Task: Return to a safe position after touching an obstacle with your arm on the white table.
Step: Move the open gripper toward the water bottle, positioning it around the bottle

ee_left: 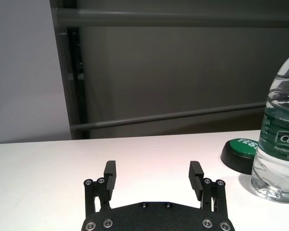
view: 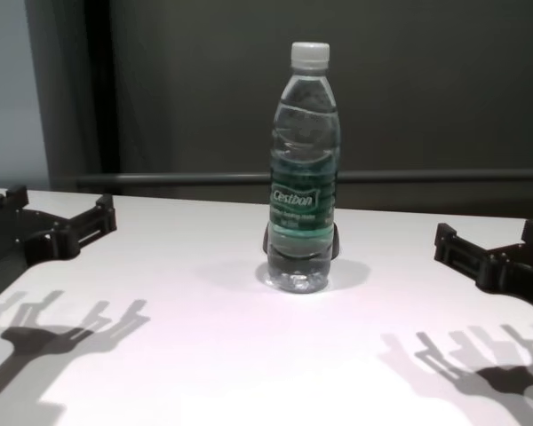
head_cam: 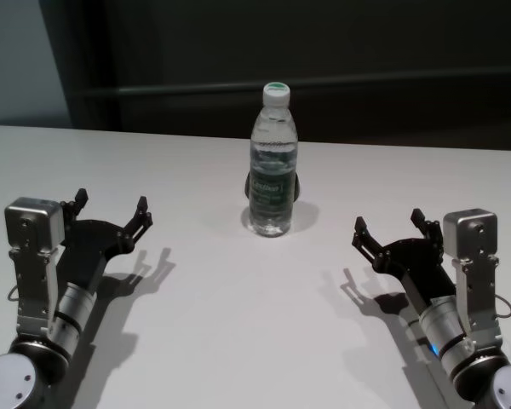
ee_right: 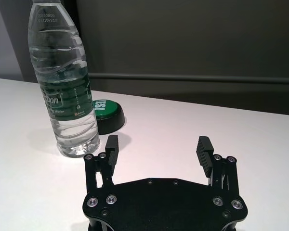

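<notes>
We are looking down at a wide, smooth, matte white counter (head_cam: 204, 341) with our two arms resting low at either side. On the left, our black left end effector (head_cam: 111, 207) is hovering just above the surface with its two fingers spread apart and holding nothing. From it, the obstacle is standing forward and toward the right, well apart.

In the middle, toward the far side, the obstacle, a tall clear plastic water bottle with a white screw cap and a green label (head_cam: 272, 162), is standing upright on the counter. Its long axis is running straight up and down, cap pointing at the ceiling, with no lean we can make out. Just behind its base, a low round black-and-green button-like disc (ee_right: 106, 113) is sitting on the counter; we cannot tell whether the two are touching.

On the right, our black right end effector (head_cam: 390, 228) is mirroring the left one, fingers apart and empty, with the bottle standing forward and toward the left. Neither arm is looking clearly nearer. We are judging both arms to be clear of the bottle and already close to a withdrawn, safe pose.
</notes>
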